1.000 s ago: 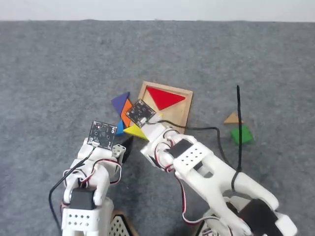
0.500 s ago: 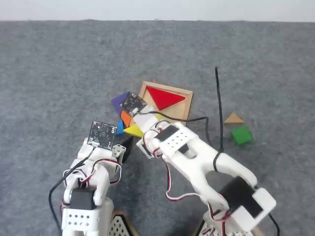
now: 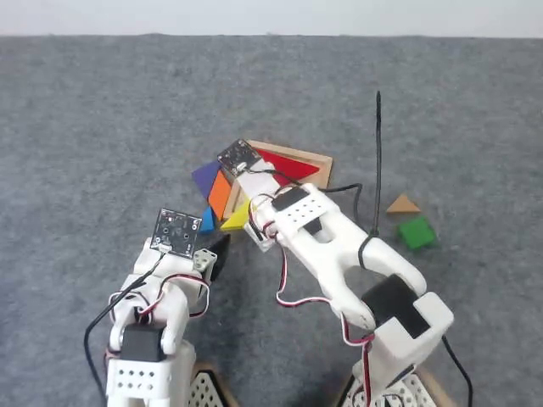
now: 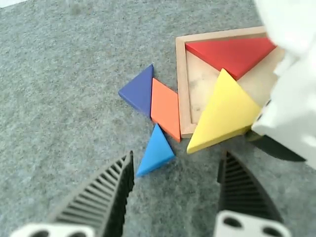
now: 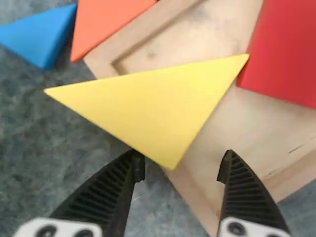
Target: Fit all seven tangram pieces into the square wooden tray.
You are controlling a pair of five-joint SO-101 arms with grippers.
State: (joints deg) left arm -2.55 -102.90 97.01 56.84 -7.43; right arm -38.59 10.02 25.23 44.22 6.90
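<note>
High view: the yellow triangle (image 3: pixel 237 215) straddles the tray (image 3: pixel 326 164) rim beneath the right jaws.
Left wrist view: the left jaws gape over the counter (image 4: pixel 59 74), with the blue triangle (image 4: pixel 156 154) just ahead.
Right wrist view: the right jaws are open around the yellow triangle's corner. Next, it probably needs pushing flat beside the red triangle (image 5: pixel 291 54).

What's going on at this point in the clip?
The right claw is open around a corner of the yellow triangle, which lies across the rim of the tray, not yet fitted. The red triangle sits in the tray. The purple triangle, orange piece and blue triangle lie on the mat beside it, the green square and tan triangle farther off. The left claw hovers open near the blue triangle.
</note>
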